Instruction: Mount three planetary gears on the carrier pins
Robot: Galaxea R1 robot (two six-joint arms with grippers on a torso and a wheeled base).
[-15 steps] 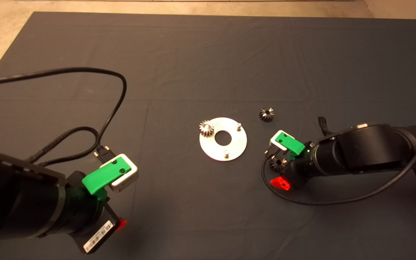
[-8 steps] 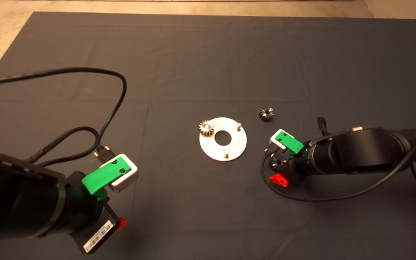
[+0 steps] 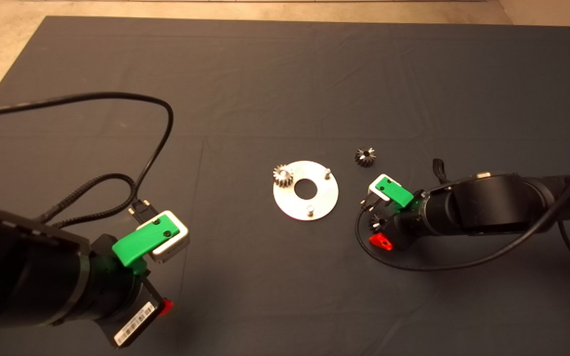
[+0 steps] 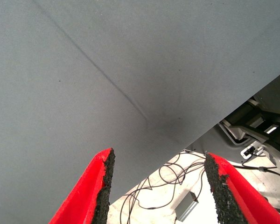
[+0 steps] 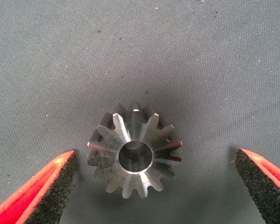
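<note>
— Under the right gripper (image 5: 154,186), what is visible?
— One gear (image 5: 134,156) flat on the mat (image 3: 265,74), mostly hidden in the head view. Fingers spread, either side of it, not touching.

— Other parts?
— The disc (image 3: 306,190) carries one gear (image 3: 282,175) on a pin; two pins (image 3: 327,172) are bare. A third gear (image 3: 365,156) lies just beyond the disc.

— Left gripper (image 4: 156,191)?
— Parked lower left, fingers apart, holding nothing; cables (image 4: 170,175) show past the mat edge.

On the mat (image 3: 265,74), the disc (image 3: 306,190) lies at centre with one gear (image 3: 282,175) on its left pin, a second gear (image 3: 364,156) to its right, and a third gear (image 5: 134,157) between the right gripper's (image 5: 154,186) spread fingers.
</note>
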